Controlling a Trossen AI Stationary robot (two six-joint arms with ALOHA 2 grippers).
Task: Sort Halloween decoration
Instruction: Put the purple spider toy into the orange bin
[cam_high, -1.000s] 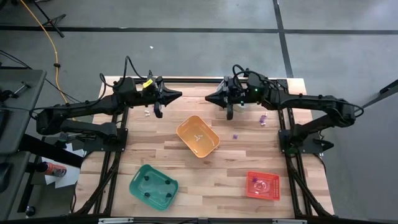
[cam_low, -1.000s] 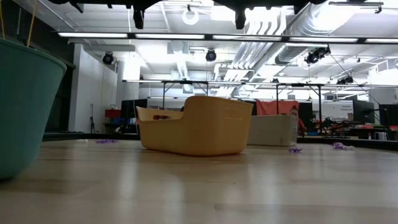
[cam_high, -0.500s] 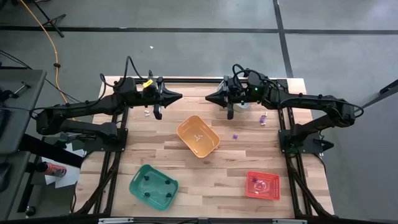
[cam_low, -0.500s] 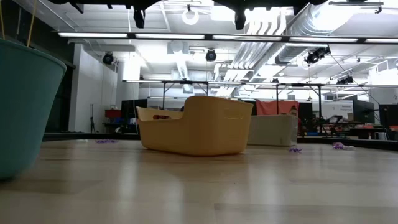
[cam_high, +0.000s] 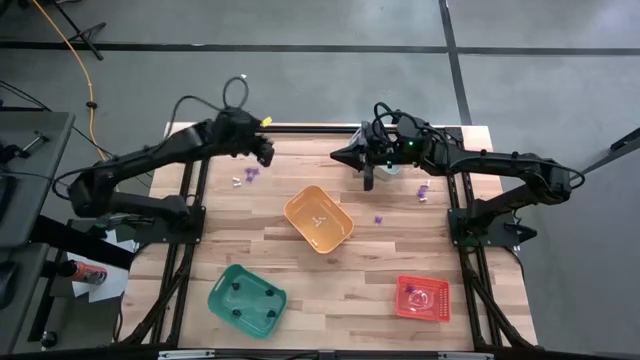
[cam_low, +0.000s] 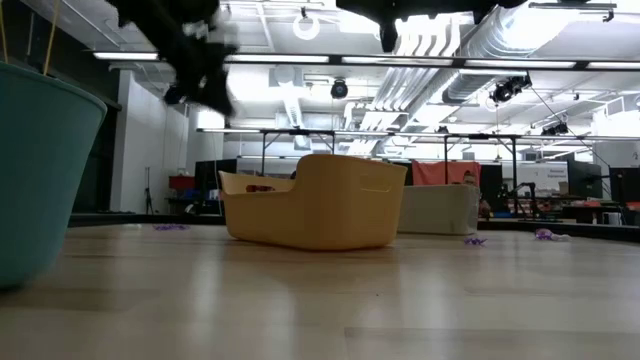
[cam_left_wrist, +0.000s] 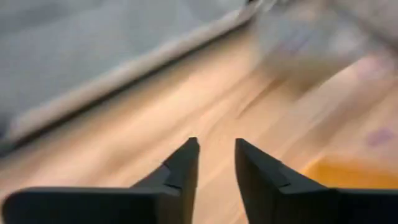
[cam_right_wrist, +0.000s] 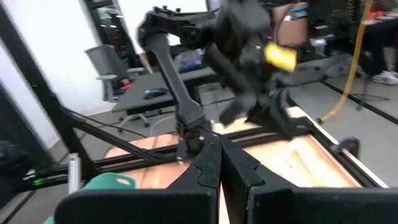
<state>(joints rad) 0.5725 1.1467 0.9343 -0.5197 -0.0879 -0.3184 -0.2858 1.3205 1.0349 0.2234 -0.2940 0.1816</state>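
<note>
Left gripper (cam_high: 266, 150), jaws apart, empty, near table's (cam_high: 340, 310) far-left corner over purple trinkets (cam_high: 251, 174): light, tiny, slippery-looking; pinch across the middle. Right gripper (cam_high: 369, 183) shut.

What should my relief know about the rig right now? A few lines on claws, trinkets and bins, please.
Left claw: open a little, empty, over the table's far left near two trinkets.
Right claw: shut, empty, hanging at the far edge by the grey bin.
Done: some pieces sit in the orange bin, green bin and red bin.
Left: the two trinkets by the left claw and purple trinkets to the orange bin's right lie loose on the table.
</note>
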